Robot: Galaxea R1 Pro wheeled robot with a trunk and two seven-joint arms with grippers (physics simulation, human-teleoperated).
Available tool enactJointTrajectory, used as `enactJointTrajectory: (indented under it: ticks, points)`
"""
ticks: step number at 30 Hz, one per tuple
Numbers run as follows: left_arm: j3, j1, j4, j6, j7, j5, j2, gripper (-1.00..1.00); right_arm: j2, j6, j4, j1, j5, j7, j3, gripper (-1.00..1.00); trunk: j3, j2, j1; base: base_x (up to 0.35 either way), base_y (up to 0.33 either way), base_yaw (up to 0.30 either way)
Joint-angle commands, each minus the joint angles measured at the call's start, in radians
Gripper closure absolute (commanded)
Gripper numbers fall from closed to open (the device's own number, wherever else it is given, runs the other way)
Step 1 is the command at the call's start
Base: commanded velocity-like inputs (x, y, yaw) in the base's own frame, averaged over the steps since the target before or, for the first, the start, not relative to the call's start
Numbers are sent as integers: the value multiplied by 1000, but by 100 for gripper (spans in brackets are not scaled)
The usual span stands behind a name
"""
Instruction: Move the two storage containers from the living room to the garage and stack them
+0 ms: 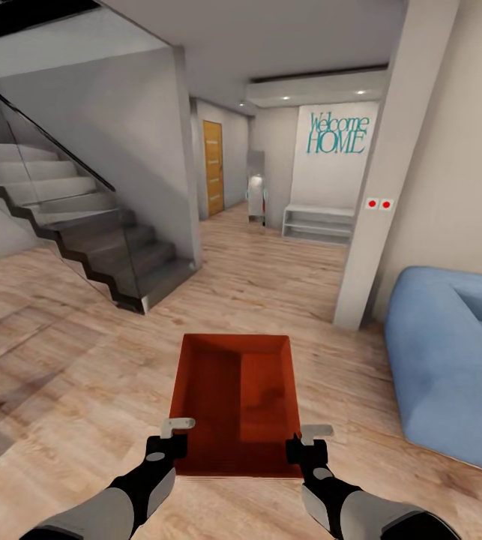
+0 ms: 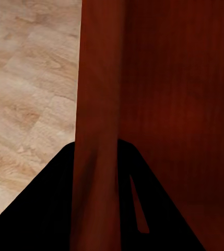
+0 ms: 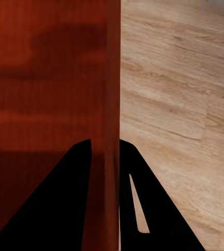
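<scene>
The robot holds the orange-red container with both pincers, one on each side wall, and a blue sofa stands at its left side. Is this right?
Not quite. The blue sofa stands at the robot's right side, as the head view shows. The rest holds: the left pincer and the right pincer each clamp a side wall of the orange-red container.

You have a dark staircase [image 1: 98, 247] with a glass balustrade at your left; ahead a hallway ends at a wooden door [image 1: 213, 166]; a white wall carries teal "Welcome HOME" lettering [image 1: 337, 133] above a low white shelf [image 1: 318, 223]; two red switches [image 1: 379, 203] sit on a pillar.
</scene>
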Motion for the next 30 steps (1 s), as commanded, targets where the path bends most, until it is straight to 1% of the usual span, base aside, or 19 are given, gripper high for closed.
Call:
enactJointTrajectory:
  ticks: [1,30]
  points:
    - [40,-2,-2,0,8,86,49,100,-16,2,0,-1,25,4,-43,100,-1,-1,1,323,0,0]
    - [40,-1,1,-1,7,86,50,100,-16,1,0,-1,25,4,-43,100,-1,-1,1,323,0,0]
